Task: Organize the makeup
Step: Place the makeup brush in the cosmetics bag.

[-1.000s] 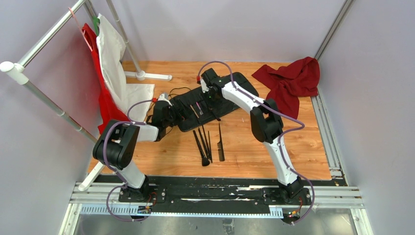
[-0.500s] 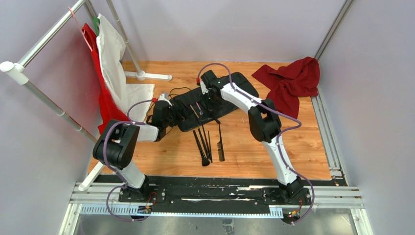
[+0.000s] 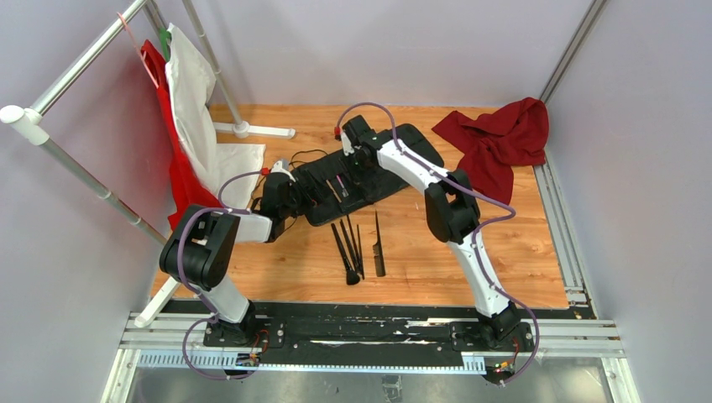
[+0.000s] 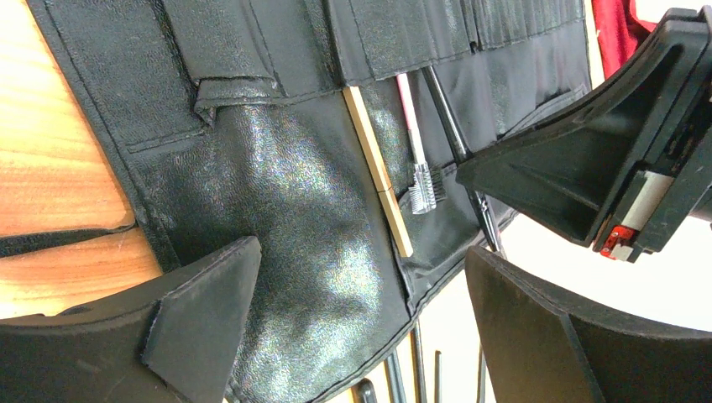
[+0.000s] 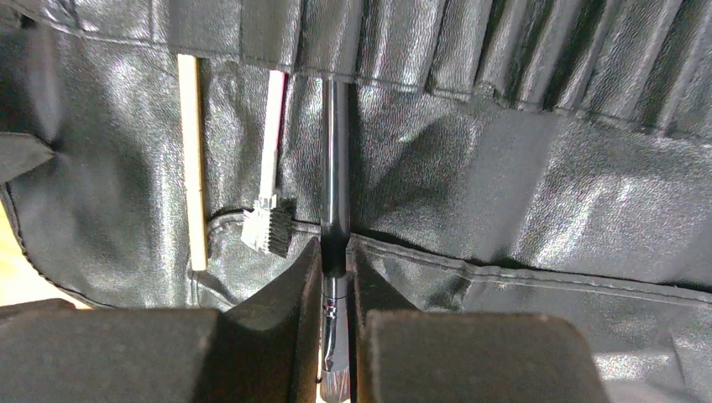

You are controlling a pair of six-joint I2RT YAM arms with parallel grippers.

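The black roll-up case (image 3: 416, 138) lies open on the wooden table. My right gripper (image 5: 334, 260) is shut on a black-handled makeup brush (image 5: 334, 168), whose handle end sits in a case slot. A tan-handled tool (image 5: 193, 168) and a pink-handled brush (image 5: 270, 159) are tucked in the slots beside it. My left gripper (image 4: 361, 260) stands open over the case's left end (image 4: 277, 185), nothing between its fingers. Several loose black brushes (image 3: 348, 248) and a thin black comb (image 3: 379, 248) lie on the table in front of the case.
A red cloth (image 3: 499, 138) lies crumpled at the back right. A clothes rack with a white garment (image 3: 197, 109) and a red one (image 3: 172, 168) stands at the left, its foot (image 3: 252, 130) on the table behind the case.
My right gripper has slid a little toward the back with the black brush, and less of the brush sticks out past the case's front edge. The left arm has not moved.
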